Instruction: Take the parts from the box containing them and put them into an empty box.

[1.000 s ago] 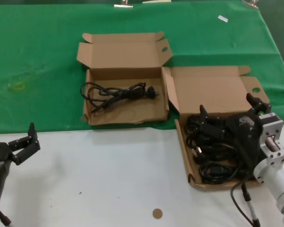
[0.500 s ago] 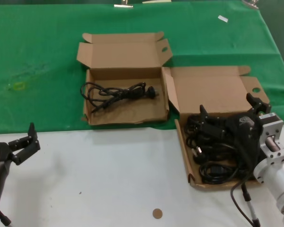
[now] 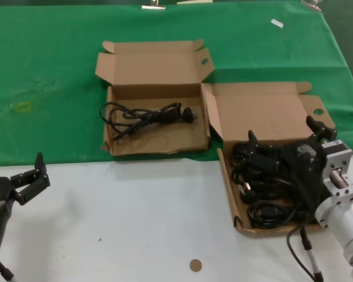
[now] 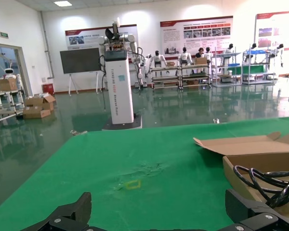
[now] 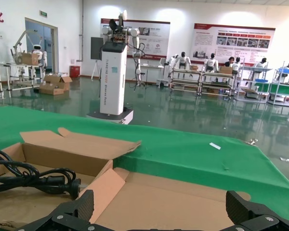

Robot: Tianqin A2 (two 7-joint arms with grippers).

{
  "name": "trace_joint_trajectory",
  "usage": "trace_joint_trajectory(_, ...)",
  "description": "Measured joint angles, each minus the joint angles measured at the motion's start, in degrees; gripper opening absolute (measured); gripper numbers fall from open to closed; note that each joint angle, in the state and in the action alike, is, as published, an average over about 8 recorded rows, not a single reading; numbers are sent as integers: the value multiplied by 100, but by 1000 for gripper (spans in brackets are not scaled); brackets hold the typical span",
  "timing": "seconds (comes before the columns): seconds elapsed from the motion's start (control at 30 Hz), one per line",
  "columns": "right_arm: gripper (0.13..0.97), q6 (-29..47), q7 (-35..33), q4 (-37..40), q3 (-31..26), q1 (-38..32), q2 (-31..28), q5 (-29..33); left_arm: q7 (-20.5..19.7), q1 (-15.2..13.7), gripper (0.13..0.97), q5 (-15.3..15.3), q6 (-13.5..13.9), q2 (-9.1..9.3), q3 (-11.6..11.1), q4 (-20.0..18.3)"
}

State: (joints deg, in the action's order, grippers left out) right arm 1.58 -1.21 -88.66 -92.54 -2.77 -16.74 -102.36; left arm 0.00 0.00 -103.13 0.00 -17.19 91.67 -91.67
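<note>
Clearly the cords (image 3: 265, 185) fill the box (image 3: 229, 194) at lower right: light, floppy, tangle-prone, best pinched across a bunched coil. Right gripper (image 3: 285, 141) hovers there, jaws spread; left gripper (image 3: 29, 176) idles lower left, released.

bare white tabletop (image 3: 147, 217) lies open between both boxes' fronts

two open cardboard boxes (image 3: 156, 144) (image 3: 265, 114), one cord (image 3: 147, 116) in the left box, two end effectors (image 3: 29, 176) (image 3: 285, 144)

Bright even overhead light, soft shadows, sharp.
</note>
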Motion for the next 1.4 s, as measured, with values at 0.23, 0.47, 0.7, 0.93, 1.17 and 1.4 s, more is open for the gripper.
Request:
trace_joint_trajectory(0.23, 966, 0, 0, 0, 0, 0, 0, 0, 0, 0, 966, 0, 0, 0, 0, 0)
trace_joint_trajectory(0.47, 966, 0, 0, 0, 0, 0, 0, 0, 0, 0, 966, 0, 0, 0, 0, 0)
trace_joint_trajectory(0.7, 966, 0, 0, 0, 0, 0, 0, 0, 0, 0, 966, 0, 0, 0, 0, 0)
trace_joint_trajectory(0.93, 966, 0, 0, 0, 0, 0, 0, 0, 0, 0, 966, 0, 0, 0, 0, 0)
trace_joint_trajectory(1.17, 966, 0, 0, 0, 0, 0, 0, 0, 0, 0, 966, 0, 0, 0, 0, 0)
trace_joint_trajectory(1.4, 966, 0, 0, 0, 0, 0, 0, 0, 0, 0, 966, 0, 0, 0, 0, 0)
